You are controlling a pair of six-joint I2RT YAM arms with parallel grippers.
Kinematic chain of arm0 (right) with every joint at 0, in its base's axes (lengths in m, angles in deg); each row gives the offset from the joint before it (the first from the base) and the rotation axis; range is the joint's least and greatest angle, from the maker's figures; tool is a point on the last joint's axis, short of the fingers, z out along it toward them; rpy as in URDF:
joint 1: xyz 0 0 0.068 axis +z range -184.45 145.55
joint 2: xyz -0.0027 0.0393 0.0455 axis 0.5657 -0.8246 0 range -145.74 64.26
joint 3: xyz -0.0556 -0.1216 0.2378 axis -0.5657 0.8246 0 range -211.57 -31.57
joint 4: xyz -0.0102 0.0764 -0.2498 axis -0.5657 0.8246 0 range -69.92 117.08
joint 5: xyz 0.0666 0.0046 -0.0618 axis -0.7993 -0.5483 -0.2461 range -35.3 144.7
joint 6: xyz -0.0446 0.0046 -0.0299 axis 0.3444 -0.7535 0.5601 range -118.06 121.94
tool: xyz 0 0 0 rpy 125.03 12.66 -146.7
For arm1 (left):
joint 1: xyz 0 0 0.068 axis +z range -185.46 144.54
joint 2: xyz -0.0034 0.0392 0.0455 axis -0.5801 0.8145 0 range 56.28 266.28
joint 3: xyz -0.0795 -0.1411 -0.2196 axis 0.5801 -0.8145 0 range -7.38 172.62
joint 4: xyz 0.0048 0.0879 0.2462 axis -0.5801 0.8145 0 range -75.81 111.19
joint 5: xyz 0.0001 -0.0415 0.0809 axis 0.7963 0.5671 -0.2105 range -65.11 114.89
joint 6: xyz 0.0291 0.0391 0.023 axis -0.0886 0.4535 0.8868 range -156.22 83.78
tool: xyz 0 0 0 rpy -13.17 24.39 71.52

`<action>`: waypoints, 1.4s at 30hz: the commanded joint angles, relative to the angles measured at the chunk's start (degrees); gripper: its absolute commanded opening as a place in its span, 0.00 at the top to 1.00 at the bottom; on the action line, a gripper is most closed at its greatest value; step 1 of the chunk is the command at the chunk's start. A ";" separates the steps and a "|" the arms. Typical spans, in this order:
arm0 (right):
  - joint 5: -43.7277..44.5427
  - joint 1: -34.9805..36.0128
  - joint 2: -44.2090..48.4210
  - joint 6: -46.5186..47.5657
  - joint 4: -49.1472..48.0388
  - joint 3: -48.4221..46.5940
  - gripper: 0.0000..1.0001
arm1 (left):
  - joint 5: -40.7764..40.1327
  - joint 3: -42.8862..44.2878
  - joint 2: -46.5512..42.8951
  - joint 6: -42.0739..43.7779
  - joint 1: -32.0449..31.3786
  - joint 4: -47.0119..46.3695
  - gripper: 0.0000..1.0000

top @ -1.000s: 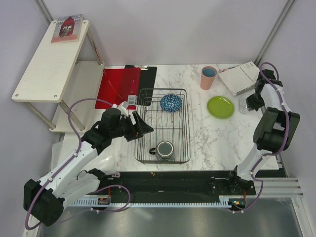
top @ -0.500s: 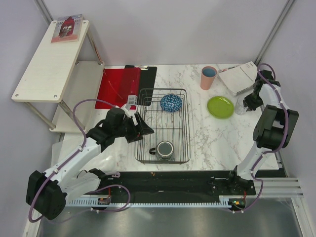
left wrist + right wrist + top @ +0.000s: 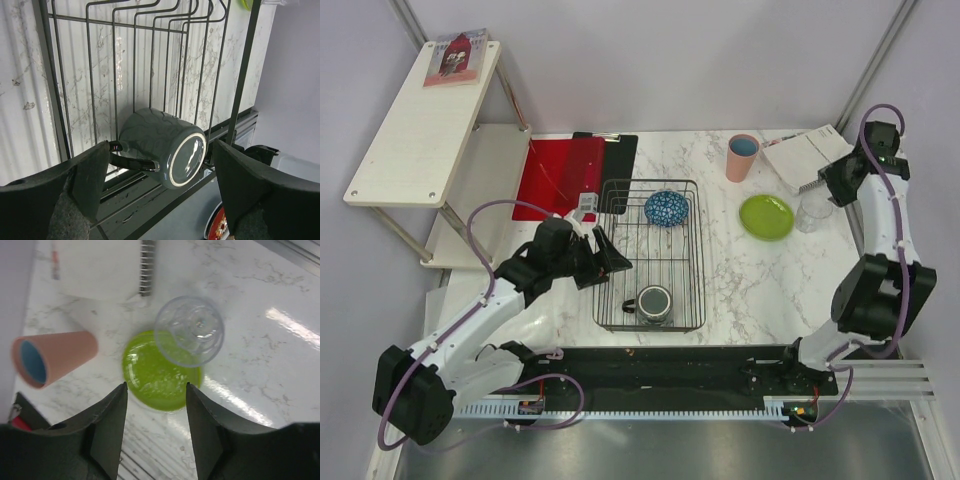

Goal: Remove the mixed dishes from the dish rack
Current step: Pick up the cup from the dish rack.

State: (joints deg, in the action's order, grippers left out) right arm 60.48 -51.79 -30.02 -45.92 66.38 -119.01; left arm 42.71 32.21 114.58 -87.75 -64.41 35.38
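Opened the right gripper (image 3: 156,390) and pulled up, empty; left the clear drinking glass (image 3: 813,212) standing on the tabletop (image 3: 750,280) beside the lime-green small plate (image 3: 767,216). Hovering with the left gripper (image 3: 160,150), wide open, over the dark grey mug (image 3: 162,147) lying in the dish rack (image 3: 698,250). Blue patterned bowl (image 3: 666,208) still to go.

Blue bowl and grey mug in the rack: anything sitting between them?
Nothing: top view shows only bare rack bars between the blue bowl and grey mug.
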 commanded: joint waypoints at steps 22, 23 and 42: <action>-14.57 43.71 46.73 10.23 -45.86 55.97 0.35 | -6.14 5.76 -1.61 18.65 -0.85 2.98 0.09; -14.31 44.23 46.56 10.59 -45.86 55.80 0.36 | -5.87 5.58 -1.44 19.44 -0.85 2.89 0.09; -9.56 54.78 44.53 18.15 -47.45 56.06 0.35 | -16.07 11.82 3.30 29.82 -26.51 9.40 0.01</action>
State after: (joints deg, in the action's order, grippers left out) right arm 49.75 2.45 14.57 -30.07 21.71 -62.80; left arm 29.92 43.36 116.18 -61.74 -88.98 42.51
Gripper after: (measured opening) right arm 0.648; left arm 0.991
